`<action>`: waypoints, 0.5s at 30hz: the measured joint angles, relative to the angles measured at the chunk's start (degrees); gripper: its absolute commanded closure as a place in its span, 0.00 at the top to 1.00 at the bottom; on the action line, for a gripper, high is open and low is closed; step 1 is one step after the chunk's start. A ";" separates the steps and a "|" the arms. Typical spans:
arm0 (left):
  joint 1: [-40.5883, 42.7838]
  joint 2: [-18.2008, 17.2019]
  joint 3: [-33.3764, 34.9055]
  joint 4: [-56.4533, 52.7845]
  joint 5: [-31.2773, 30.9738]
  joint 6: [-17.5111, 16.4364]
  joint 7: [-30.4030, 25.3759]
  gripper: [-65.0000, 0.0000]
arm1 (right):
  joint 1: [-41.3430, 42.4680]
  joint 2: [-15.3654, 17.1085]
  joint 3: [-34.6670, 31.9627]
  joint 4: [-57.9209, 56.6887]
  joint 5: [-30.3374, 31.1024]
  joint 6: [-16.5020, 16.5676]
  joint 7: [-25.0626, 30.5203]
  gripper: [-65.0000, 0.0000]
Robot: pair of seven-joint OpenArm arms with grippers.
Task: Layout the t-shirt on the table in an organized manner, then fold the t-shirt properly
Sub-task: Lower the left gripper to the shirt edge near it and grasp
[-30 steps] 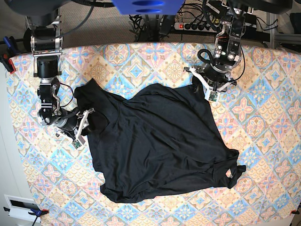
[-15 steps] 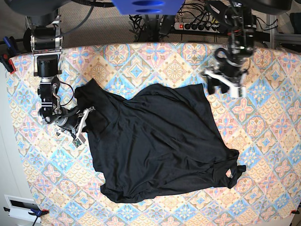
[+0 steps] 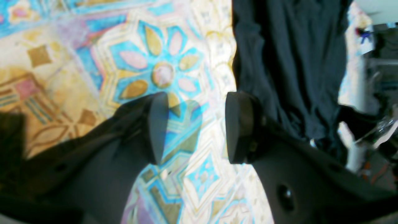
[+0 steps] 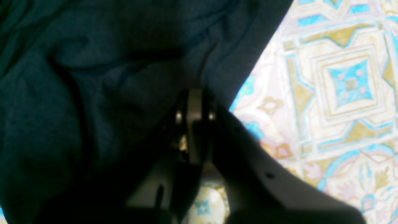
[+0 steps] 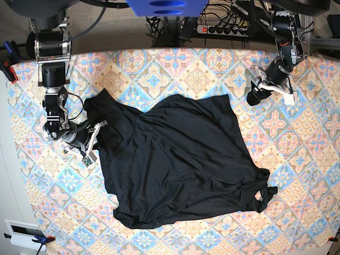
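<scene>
The black t-shirt (image 5: 180,164) lies spread but crumpled on the patterned table (image 5: 297,159), with a bunched corner at the lower right. My right gripper (image 5: 98,134) is at the shirt's upper left edge. In the right wrist view it (image 4: 194,99) is shut on a fold of the shirt (image 4: 93,77). My left gripper (image 5: 254,98) hovers over bare table just right of the shirt's upper right corner. In the left wrist view it (image 3: 192,127) is open and empty, and the shirt's edge (image 3: 289,62) lies beside one finger.
A power strip (image 5: 223,29) and cables lie behind the table's far edge. Clamps (image 5: 9,64) sit at the table's left edge. A white box (image 5: 24,234) is off the table's lower left corner. Bare cloth shows right of the shirt.
My left gripper has let go of the shirt's upper right corner, opened, and moved up and to the right, away from it. The right gripper has stayed in place and closed on the shirt.
</scene>
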 measured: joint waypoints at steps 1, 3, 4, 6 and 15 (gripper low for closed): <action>-0.52 0.13 -0.04 -1.07 -0.33 -0.48 -0.07 0.45 | 0.00 0.00 0.00 0.02 -0.02 0.00 0.04 0.02; -1.70 0.15 -0.13 -2.40 -0.92 -0.70 -0.02 0.45 | -0.09 0.00 0.00 0.02 -0.04 -0.02 -0.15 0.02; -2.29 0.13 -0.07 -2.84 -0.83 -0.68 0.02 0.45 | -0.11 0.00 0.00 0.02 0.00 0.00 -0.09 0.02; -3.17 0.09 1.01 -3.34 -0.63 -0.35 -0.37 0.45 | -0.11 -0.04 0.00 0.04 -0.02 0.00 -0.09 0.02; -8.68 -0.04 4.13 -3.41 0.13 4.81 5.97 0.44 | -0.09 -0.02 0.00 0.07 0.00 0.00 -0.11 0.02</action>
